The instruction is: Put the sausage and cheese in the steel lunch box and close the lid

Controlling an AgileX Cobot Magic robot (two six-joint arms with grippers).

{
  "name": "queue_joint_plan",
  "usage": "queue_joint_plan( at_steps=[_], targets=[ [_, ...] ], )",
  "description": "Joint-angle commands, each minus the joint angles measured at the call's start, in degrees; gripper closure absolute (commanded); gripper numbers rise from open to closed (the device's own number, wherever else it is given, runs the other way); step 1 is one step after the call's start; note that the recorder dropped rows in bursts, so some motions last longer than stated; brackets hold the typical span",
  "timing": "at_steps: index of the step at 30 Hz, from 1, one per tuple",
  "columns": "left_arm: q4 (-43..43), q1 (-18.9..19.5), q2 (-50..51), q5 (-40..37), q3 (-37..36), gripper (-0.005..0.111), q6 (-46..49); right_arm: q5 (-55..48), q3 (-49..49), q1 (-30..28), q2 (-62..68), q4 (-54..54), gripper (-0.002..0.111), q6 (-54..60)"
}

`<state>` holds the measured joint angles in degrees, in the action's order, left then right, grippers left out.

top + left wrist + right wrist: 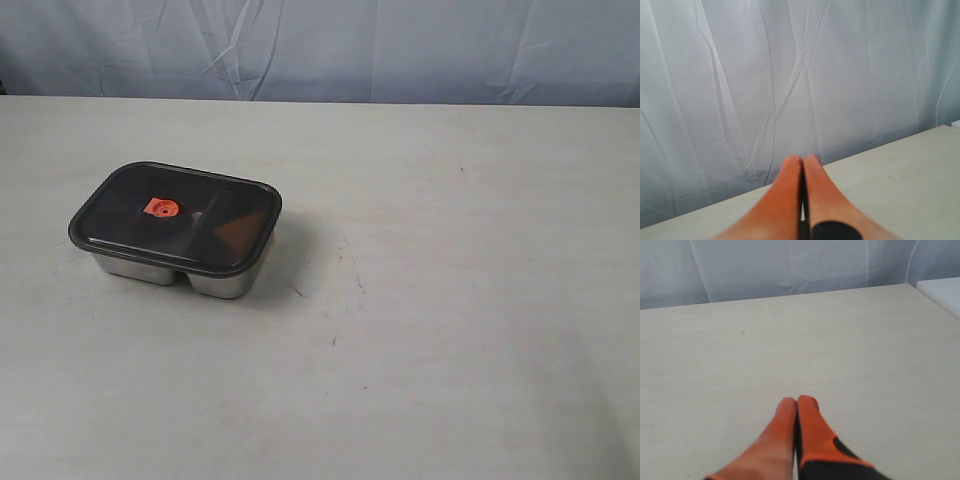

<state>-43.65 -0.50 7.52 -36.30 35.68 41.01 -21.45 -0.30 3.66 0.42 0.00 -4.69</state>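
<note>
Steel lunch box (pixel 218 282) wears its lid (pixel 178 222); left claw (pixel 802 159) and right claw (pixel 796 401) pressed together.

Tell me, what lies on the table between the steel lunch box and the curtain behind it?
Nothing. In the exterior view the stretch of table from the steel lunch box to the curtain is bare.

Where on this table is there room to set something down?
The table is bare right of the steel lunch box, back to the curtain, and along the near edge in front of it. Only the left-middle is taken, by the box with its lid on.
</note>
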Motion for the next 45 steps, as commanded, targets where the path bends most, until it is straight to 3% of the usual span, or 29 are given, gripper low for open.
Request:
queue_joint_plan(
  at_steps=[1,18,22,27,29,37,45],
  targets=[
    [-0.27,-0.17,-0.35,0.03,-0.18,0.107,-0.35,0.87,0.30,-0.26,-0.42,0.00,0.109,0.14],
    [0.08,-0.06,-3.89,1.51,-1.32,0.107,1.36,0.87,0.30,-0.26,-0.42,0.00,0.109,0.14],
    [4.07,0.76,-5.66,5.82,-6.24,0.107,-2.90,0.87,0.30,-0.26,-0.42,0.00,0.109,0.14],
    [24.71,4.97,-5.80,9.39,-14.72,0.107,-28.75,0.87,0.30,-0.26,-0.42,0.00,0.109,0.04],
    [28.83,5.54,-5.94,10.31,-17.28,0.107,-32.63,0.87,0.30,-0.26,-0.42,0.00,0.109,0.04],
    [32.12,5.54,-6.17,18.97,-28.32,0.107,-33.25,0.87,0.30,-0.26,-0.42,0.00,0.109,0.04],
    [31.85,5.54,-6.17,22.65,-34.00,0.107,-33.53,0.87,0.30,-0.26,-0.42,0.00,0.109,0.04]
  ],
)
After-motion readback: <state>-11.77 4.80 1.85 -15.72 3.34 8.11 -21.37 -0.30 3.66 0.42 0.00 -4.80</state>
